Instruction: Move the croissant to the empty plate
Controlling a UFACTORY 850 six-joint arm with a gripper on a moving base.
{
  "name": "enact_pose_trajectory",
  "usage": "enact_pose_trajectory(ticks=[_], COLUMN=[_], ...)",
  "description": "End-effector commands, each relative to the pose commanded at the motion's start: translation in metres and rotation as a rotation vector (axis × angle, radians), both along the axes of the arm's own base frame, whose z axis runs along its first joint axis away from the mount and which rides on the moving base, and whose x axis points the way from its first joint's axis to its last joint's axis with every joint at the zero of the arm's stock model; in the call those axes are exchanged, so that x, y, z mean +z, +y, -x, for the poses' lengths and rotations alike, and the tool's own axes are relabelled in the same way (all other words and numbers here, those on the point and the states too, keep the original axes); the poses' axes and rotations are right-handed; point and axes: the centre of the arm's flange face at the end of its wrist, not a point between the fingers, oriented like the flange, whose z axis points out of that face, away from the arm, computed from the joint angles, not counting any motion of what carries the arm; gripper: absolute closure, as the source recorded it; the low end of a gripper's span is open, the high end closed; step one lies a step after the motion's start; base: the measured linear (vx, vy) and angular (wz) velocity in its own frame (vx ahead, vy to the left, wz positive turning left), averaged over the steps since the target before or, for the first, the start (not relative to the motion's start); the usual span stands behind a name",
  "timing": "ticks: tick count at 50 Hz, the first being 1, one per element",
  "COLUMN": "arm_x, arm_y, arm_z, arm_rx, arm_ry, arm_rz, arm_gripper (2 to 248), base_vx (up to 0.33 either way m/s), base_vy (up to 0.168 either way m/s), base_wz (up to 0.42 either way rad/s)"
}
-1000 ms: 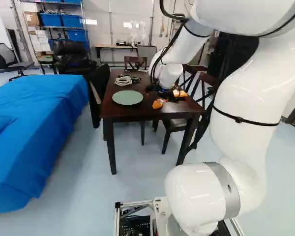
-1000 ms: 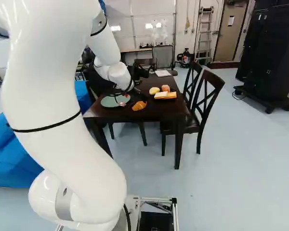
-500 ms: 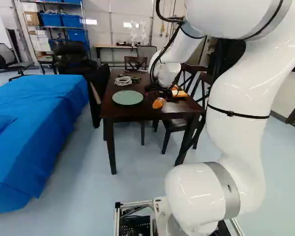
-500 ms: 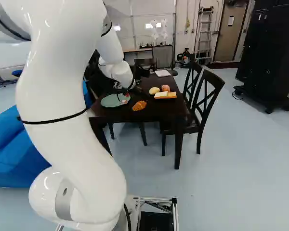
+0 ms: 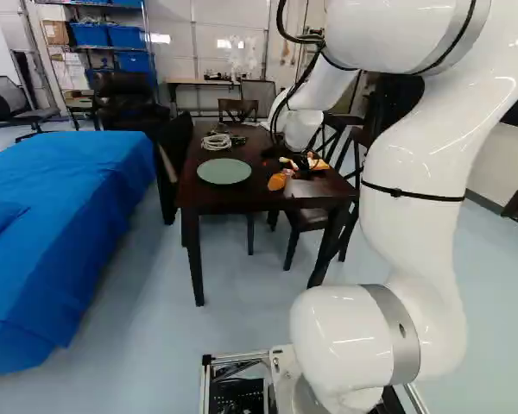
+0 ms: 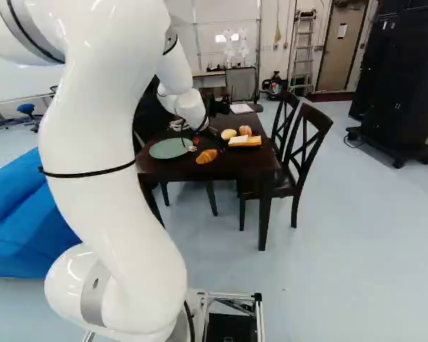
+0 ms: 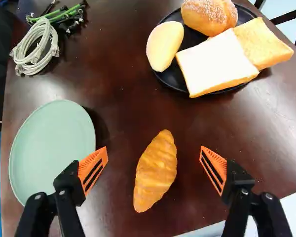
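Workshop-like lab: shelving (image 5: pixel 112 8), blue bins (image 5: pixel 91 34), ladder (image 6: pixel 303 48) (dining table (image 6: pixel 235 162) too).

Both base views are shot from behind the arm (image 5: pixel 414 185), one per side, facing ahead and slightly down, kinda far from the surface (image 5: pixel 242 197). The wrist view's taken way closer, aimed down. The green plate (image 5: pixel 224 171) and near edge are caught in all three.
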Motion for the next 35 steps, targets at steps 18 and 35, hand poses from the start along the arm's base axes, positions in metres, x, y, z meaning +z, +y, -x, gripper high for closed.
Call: enact_pose_trajectory(ticks=[18,35], arm_x=[-0.0032,-0.0039], arm_y=[0.0014,0.0031], arm_z=[-0.0023,0.0014], arm_rx=[0.013,0.024], arm_ry=[0.052,0.092], arm_rz=[-0.019,-0.034], arm_gripper=[3,3], base_vx=[0.000,0.000], base_vy=[0.000,0.000], base_wz=[0.000,0.000])
